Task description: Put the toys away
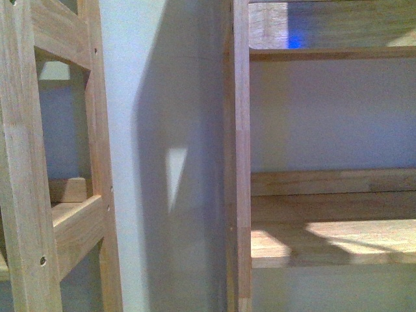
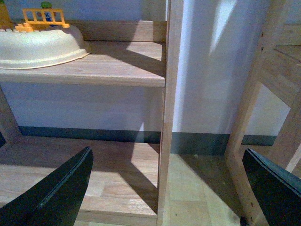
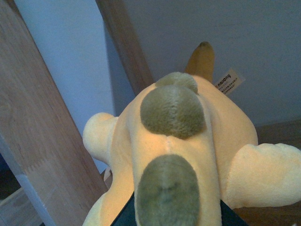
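The plush animal (image 3: 183,155) fills the right wrist view: orange-yellow fur, paler yellow limbs, grey-brown patches and a white tag. My right gripper (image 3: 174,217) is shut on it; only dark edges of the fingers show under the fur. The plush hangs in front of a pale wall and wooden posts. My left gripper (image 2: 169,188) is open and empty, its black fingers (image 2: 56,193) spread wide above a low wooden shelf (image 2: 84,169) and the floor. Neither arm shows in the front view.
Wooden shelf units stand close ahead: one upright (image 1: 239,156) with shelves (image 1: 331,244) to its right, another frame (image 1: 39,169) on the left, pale wall between. In the left wrist view a cream tub (image 2: 40,44) and an orange plastic toy fence (image 2: 44,19) sit on a shelf.
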Controlling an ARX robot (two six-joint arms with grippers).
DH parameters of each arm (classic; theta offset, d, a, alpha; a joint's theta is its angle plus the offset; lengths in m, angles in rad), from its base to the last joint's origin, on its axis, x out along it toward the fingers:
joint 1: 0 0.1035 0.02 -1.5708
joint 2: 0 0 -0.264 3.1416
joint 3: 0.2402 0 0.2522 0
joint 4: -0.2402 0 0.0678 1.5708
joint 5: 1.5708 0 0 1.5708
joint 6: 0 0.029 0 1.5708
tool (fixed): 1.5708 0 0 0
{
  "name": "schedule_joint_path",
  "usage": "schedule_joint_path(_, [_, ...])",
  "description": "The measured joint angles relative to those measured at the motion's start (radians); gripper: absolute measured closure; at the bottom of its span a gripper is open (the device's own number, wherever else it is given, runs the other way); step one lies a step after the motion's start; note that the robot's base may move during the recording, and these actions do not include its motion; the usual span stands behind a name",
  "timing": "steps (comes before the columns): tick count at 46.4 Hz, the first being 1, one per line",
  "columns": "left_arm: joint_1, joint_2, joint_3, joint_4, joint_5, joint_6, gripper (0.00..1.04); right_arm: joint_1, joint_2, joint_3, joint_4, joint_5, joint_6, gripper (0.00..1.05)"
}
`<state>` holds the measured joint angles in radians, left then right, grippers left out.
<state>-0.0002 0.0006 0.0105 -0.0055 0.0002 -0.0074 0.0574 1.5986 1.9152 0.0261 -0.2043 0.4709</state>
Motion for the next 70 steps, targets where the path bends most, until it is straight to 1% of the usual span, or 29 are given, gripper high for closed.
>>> schedule_joint_path(18, [0.000, 0.000, 0.000, 0.000, 0.000, 0.000, 0.06, -0.037, 0.040, 0.012, 0.006, -0.060, 0.089, 0.97])
schedule_joint_path(32, [0.000, 0.000, 0.000, 0.000, 0.000, 0.000, 0.06, -0.035, 0.087, 0.059, 0.005, -0.103, 0.135, 0.97])
schedule_joint_path(40, [0.000, 0.000, 0.000, 0.000, 0.000, 0.000, 0.06, -0.019, 0.116, 0.074, 0.006, -0.114, 0.151, 0.97])
schedule_joint_path(52, [0.000, 0.000, 0.000, 0.000, 0.000, 0.000, 0.06, -0.016, 0.169, 0.141, -0.029, -0.098, 0.161, 0.97])
schedule_joint_path(53, [0.000, 0.000, 0.000, 0.000, 0.000, 0.000, 0.06, -0.016, 0.173, 0.147, -0.037, -0.093, 0.159, 0.91])
schedule_joint_path(57, [0.000, 0.000, 0.000, 0.000, 0.000, 0.000, 0.06, -0.016, 0.176, 0.152, -0.042, -0.092, 0.159, 0.76])
schedule_joint_path(60, [0.000, 0.000, 0.000, 0.000, 0.000, 0.000, 0.06, -0.016, 0.176, 0.153, -0.044, -0.089, 0.158, 0.69])
schedule_joint_path(61, [0.000, 0.000, 0.000, 0.000, 0.000, 0.000, 0.06, -0.016, 0.176, 0.154, -0.046, -0.088, 0.158, 0.64])
schedule_joint_path(66, [0.000, 0.000, 0.000, 0.000, 0.000, 0.000, 0.06, -0.016, 0.175, 0.154, -0.046, -0.088, 0.156, 0.52])
schedule_joint_path(67, [0.000, 0.000, 0.000, 0.000, 0.000, 0.000, 0.06, -0.015, 0.173, 0.154, -0.046, -0.088, 0.153, 0.46])
schedule_joint_path(70, [0.000, 0.000, 0.000, 0.000, 0.000, 0.000, 0.06, -0.012, 0.169, 0.153, -0.044, -0.088, 0.152, 0.40])
